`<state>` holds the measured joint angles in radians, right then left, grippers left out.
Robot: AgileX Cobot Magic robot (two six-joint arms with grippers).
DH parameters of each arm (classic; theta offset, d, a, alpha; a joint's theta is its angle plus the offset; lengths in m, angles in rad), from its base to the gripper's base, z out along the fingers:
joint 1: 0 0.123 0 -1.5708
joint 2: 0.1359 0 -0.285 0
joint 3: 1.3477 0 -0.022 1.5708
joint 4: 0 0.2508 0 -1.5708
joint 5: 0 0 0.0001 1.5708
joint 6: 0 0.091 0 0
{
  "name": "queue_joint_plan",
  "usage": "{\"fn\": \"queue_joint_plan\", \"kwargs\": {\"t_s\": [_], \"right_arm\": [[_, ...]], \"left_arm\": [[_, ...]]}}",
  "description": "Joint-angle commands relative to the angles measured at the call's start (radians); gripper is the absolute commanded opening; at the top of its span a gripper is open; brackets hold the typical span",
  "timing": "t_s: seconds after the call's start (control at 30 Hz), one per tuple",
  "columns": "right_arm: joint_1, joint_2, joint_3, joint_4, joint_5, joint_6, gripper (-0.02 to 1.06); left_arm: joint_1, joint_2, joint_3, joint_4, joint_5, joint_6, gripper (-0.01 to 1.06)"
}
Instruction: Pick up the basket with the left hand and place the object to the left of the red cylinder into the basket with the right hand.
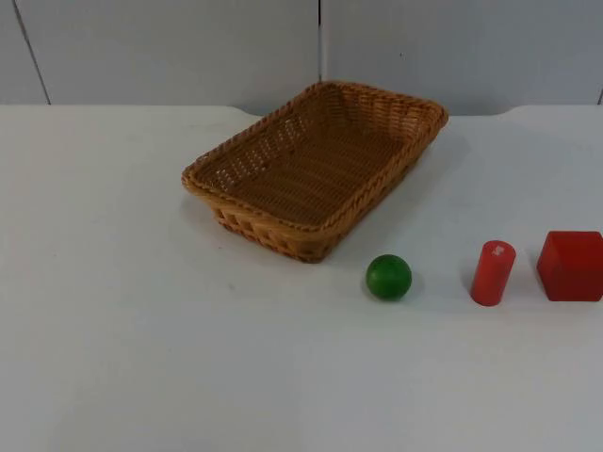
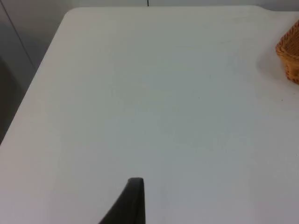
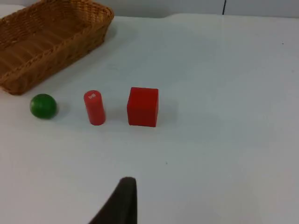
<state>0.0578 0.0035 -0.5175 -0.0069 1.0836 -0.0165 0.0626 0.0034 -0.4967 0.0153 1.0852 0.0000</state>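
Note:
A woven brown basket (image 1: 316,165) lies empty on the white table, set at an angle near the back middle. In front of its right end rests a green ball (image 1: 388,277). To the ball's right stands a red cylinder (image 1: 493,272), then a red cube (image 1: 571,266) at the edge of the top view. The right wrist view shows the ball (image 3: 43,106), cylinder (image 3: 94,107), cube (image 3: 143,106) and basket (image 3: 46,44) well ahead of my right gripper (image 3: 122,203). My left gripper (image 2: 130,203) hangs over bare table, with the basket's corner (image 2: 289,53) far off to its side.
The grey partition wall (image 1: 188,47) closes off the table's back edge. In the left wrist view the table's side edge (image 2: 32,88) drops off to a darker floor.

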Motion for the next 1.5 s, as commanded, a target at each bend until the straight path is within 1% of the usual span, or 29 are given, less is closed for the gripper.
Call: {"fn": "queue_joint_plan", "kwargs": {"t_s": [0.0, 0.1, 0.13, 0.2, 0.27, 0.3, 0.43, 0.47, 0.5, 0.63, 0.67, 0.8, 0.9, 1.03, 1.27, 1.33, 1.47], "right_arm": [[-0.005, -0.002, -0.017, 0.02, -0.025, 0.0, 1.05], [-0.005, 0.084, -0.06, 0.042, -0.055, -0.002, 1.05], [-0.005, 0.084, -0.06, 0.042, -0.055, -0.002, 1.05], [-0.005, 0.168, -0.094, 0.04, -0.07, -0.002, 1.05], [-0.005, 0.276, -0.135, 0.038, -0.098, -0.03, 1.05], [-0.005, 0.276, -0.135, 0.038, -0.098, -0.03, 1.05], [-0.005, 0.45, -0.189, 0.036, -0.157, -0.032, 1.05], [-0.005, 0.492, -0.198, 0.036, -0.17, -0.032, 1.05], [-0.005, 0.492, -0.198, 0.036, -0.17, -0.032, 1.05], [-0.005, 0.64, -0.212, 0.036, -0.223, -0.032, 1.05], [-0.005, 0.64, -0.212, 0.036, -0.223, -0.032, 1.05], [-0.005, 0.745, -0.212, 0.036, -0.234, -0.056, 1.05], [-0.005, 0.787, -0.212, 0.036, -0.236, -0.056, 1.05], [-0.005, 0.847, -0.212, 0.036, -0.236, -0.056, 1.05], [-0.005, 0.872, -0.212, 0.036, -0.243, -0.059, 1.05], [-0.005, 0.872, -0.212, 0.036, -0.245, -0.059, 1.05], [-0.005, 0.872, -0.212, 0.036, -0.251, -0.059, 1.05]], "left_arm": [[-0.004, 0.01, 0.002, 0.002, -0.011, -0.008, 1.05], [-0.004, 0.088, -0.019, -0.031, -0.04, -0.008, 1.05], [-0.004, 0.088, -0.019, -0.031, -0.04, -0.008, 1.05], [-0.004, 0.15, -0.037, -0.043, -0.084, -0.008, 1.05], [-0.004, 0.252, -0.065, -0.044, -0.131, 0.0, 1.05], [-0.004, 0.252, -0.065, -0.044, -0.131, 0.0, 1.05], [-0.004, 0.424, -0.117, -0.044, -0.175, 0.0, 1.05], [-0.004, 0.462, -0.133, -0.044, -0.178, 0.0, 1.05], [-0.004, 0.462, -0.133, -0.044, -0.178, 0.0, 1.05], [-0.004, 0.622, -0.189, -0.046, -0.178, 0.0, 1.05], [-0.004, 0.622, -0.189, -0.046, -0.178, 0.0, 1.05], [-0.004, 0.751, -0.206, -0.057, -0.19, 0.0, 1.05], [-0.004, 0.802, -0.206, -0.073, -0.195, 0.0, 1.05], [-0.004, 0.871, -0.206, -0.112, -0.213, 0.032, 1.05], [-0.004, 0.923, -0.206, -0.141, -0.256, 0.051, 1.05], [-0.004, 0.945, -0.21, -0.163, -0.271, 0.08, 1.05], [-0.004, 1.005, -0.241, -0.181, -0.272, 0.104, 1.05]]}}
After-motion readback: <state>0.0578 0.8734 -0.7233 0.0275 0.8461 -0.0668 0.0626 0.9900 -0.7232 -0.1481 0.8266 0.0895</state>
